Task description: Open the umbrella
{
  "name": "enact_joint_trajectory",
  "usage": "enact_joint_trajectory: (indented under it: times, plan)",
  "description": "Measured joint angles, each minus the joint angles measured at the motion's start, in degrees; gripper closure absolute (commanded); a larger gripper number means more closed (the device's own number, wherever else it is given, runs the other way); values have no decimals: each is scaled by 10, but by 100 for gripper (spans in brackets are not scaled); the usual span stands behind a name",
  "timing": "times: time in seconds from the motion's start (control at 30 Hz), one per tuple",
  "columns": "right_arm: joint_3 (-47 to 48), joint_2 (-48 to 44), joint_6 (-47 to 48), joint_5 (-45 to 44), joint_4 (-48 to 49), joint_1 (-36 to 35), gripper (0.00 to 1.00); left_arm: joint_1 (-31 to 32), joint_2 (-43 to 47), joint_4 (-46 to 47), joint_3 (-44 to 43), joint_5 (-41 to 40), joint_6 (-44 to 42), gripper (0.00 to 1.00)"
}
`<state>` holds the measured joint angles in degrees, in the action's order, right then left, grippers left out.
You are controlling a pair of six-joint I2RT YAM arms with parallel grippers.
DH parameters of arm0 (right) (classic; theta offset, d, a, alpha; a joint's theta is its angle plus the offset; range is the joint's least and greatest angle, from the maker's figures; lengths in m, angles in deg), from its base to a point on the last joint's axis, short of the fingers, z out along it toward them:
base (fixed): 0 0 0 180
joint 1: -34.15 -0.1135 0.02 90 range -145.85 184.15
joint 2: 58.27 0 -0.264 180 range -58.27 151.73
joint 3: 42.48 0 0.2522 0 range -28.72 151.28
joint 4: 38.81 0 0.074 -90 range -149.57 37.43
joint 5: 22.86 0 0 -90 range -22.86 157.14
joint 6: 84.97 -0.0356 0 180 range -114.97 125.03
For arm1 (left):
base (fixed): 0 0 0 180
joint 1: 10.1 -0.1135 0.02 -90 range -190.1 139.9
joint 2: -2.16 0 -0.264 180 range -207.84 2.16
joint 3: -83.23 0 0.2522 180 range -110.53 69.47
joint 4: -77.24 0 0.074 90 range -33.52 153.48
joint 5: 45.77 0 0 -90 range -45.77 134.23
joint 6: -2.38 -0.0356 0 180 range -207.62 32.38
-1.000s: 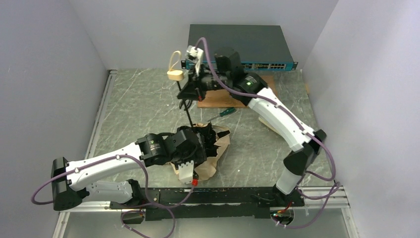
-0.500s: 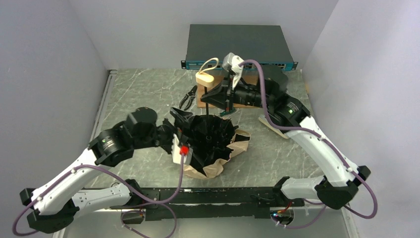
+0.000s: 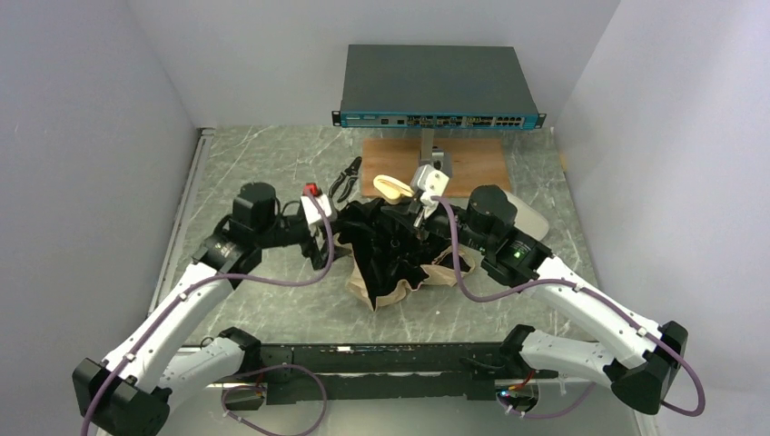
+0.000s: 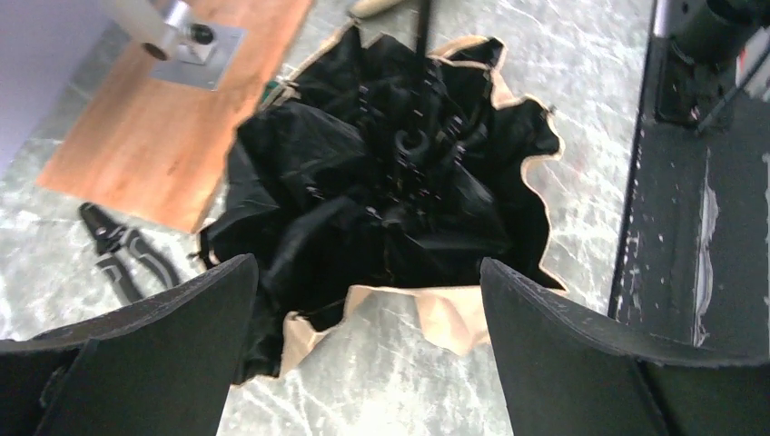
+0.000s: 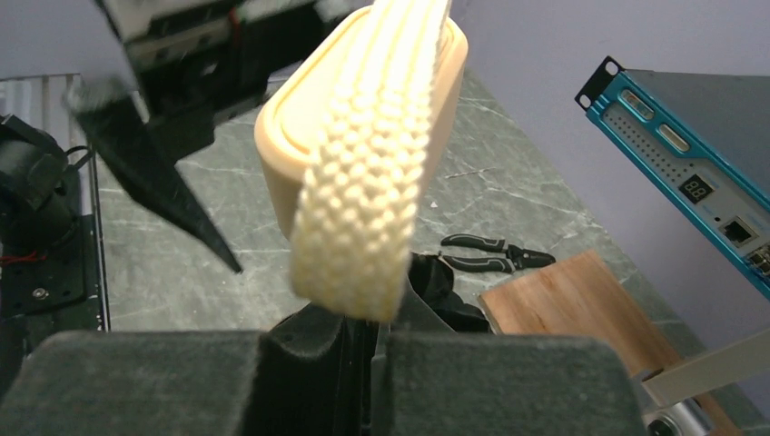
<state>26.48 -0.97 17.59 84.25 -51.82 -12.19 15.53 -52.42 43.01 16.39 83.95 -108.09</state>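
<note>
Status: umbrella [image 3: 399, 259] sits mid-desk between the two arms, just in front of the wooden board [image 3: 472, 168]; canopy lies mouth-up, black lining showing, beige outer fabric peeking out along the near and right edges; it is slack and crumpled, folds sagging inward, not stretched taut; left wrist view looks straight into the bowl of the canopy [image 4: 390, 200], ribs and hub visible near the centre, stem rising out of the top of the shot; left claw [image 3: 329, 238] is at the canopy's left edge, fingers [image 4: 182, 345] spread wide apart, nothing between them, no contact with the fabric that I can make out; right claw [image 3: 413, 218] is over the canopy's far side, jaws pressed together just below the beige handle [image 5: 363, 118], clamped on the umbrella at the stem; the stem itself is hidden behind the woven loop strap [image 5: 363, 227] in the right wrist view; handle is up off the desk [image 3: 263, 163], loop hanging down towards the jaw seam; pliers [image 3: 345, 179] lie on the marble just left of the board, apart from the canopy; metal post [image 3: 427, 150] stands on the board; network switch [image 3: 436, 86] is along the back wall; pale oval sleeve [image 3: 527, 213] lies right of the board, partly behind the right arm.
</note>
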Motion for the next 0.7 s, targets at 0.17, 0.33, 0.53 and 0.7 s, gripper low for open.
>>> enact_joint_trajectory:
  times: [0.17,0.33,0.53,0.7]
  plan:
    - [3,0,1,-16,0,0,100,66,19,69,80,-7,-44,23]
    - [39,19,-4,-26,-3,0,100,116,-10,159,90,-22,-53,36]
    - [103,50,-21,-41,3,0,100,129,-83,259,85,-54,-6,47]
    - [143,65,-43,-52,4,0,100,133,-128,324,74,-90,39,63]
